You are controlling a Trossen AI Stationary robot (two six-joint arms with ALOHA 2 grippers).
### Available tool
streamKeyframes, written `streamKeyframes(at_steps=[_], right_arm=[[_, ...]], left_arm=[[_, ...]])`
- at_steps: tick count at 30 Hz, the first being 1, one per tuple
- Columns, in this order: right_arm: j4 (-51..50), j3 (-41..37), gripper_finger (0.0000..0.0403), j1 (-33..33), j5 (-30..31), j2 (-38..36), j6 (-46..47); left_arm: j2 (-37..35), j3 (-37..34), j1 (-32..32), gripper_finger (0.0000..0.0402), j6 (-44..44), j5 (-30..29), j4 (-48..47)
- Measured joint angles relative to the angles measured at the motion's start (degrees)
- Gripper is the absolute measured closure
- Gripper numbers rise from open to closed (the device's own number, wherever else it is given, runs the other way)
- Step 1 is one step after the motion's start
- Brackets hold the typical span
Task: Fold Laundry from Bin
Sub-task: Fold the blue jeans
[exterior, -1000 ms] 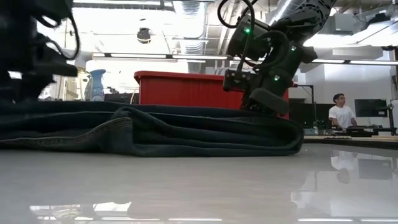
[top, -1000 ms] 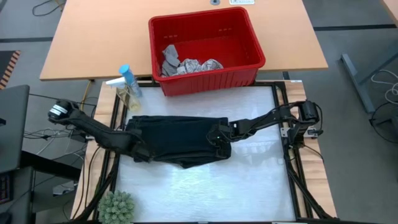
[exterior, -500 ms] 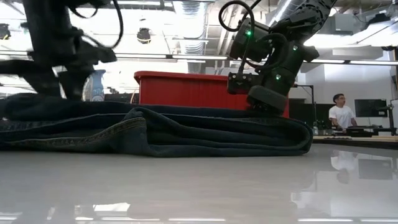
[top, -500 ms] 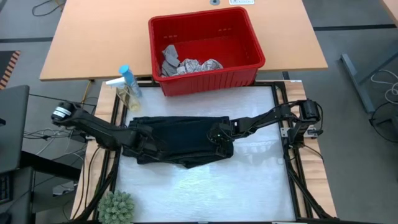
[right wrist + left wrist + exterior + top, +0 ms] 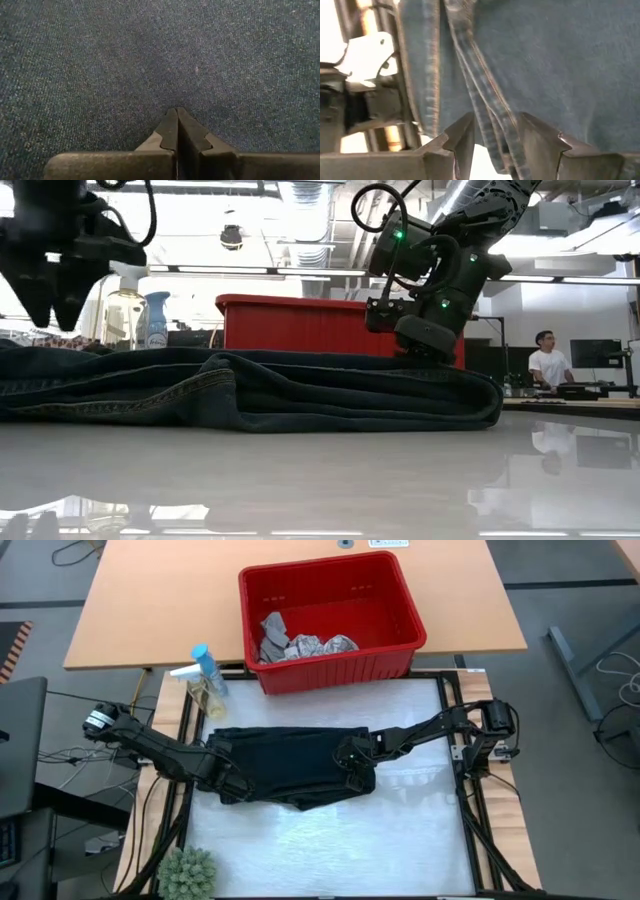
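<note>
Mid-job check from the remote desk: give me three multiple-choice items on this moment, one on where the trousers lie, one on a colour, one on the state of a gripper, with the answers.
1. Where do the trousers lie?
A. Inside the bin
B. Folded on the white table between the two arms
C. Hanging off the table's edge

2. What colour is the bin?
A. Blue
B. Grey
C. Red

3. How does the right gripper stand?
A. Shut, fingertips together, pressed down on the trousers
B. Wide open above the bin
C. Shut on a spray bottle

Answers:
1 B, since the high view shows the dark garment spread flat on the table, in front of the bin.
2 C, as the tub's walls are plainly red in the high and low views.
3 A, since the right wrist view shows both fingertips meeting with no gap, denim filling the picture.
</note>
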Motion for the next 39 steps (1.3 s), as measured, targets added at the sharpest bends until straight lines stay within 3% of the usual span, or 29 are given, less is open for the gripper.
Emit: streamKeyframes(at_steps=[8,13,20,24,27,29,32,35,39], right_arm=[[-1.8,0.0,0.0374,-4.0,3.1,-0.1,6.9],[-2.6,0.0,0.0375,-6.4,3.9,-0.2,11.3],[-7.9,0.0,0.0375,-10.2,15.1,-0.2,18.2],[-18.9,0.0,0.0375,-11.9,20.9,-0.8,19.6],[-28.5,-0.4,0.0372,-12.0,21.5,-3.0,19.1],[-28.7,0.5,0.0367,-11.5,22.5,-5.6,19.1],[-26.6,1.3,0.0361,-11.0,23.3,-10.2,18.1],[-25.9,1.5,0.0359,-12.1,18.7,-14.8,14.8],[-25.3,1.3,0.0358,-11.9,16.0,-18.3,11.4]], left_arm=[[0.8,-1.7,-0.8,0.0262,1.3,-2.3,12.0],[0.8,-0.4,-0.8,0.0262,3.0,-3.2,10.5],[0.8,3.1,-0.8,0.0262,4.9,-3.4,7.4],[0.8,5.5,-0.9,0.0262,5.3,-8.0,4.8],[0.8,5.7,-1.2,0.0262,5.3,-11.1,5.9],[0.8,5.3,-1.6,0.0262,4.3,-12.2,7.1],[0.8,3.9,-2.2,0.0262,-0.3,-18.5,11.4],[0.4,2.7,-2.4,0.0262,-1.6,-26.4,18.3],[0.5,1.6,-1.3,0.0262,2.7,-29.3,25.8]])
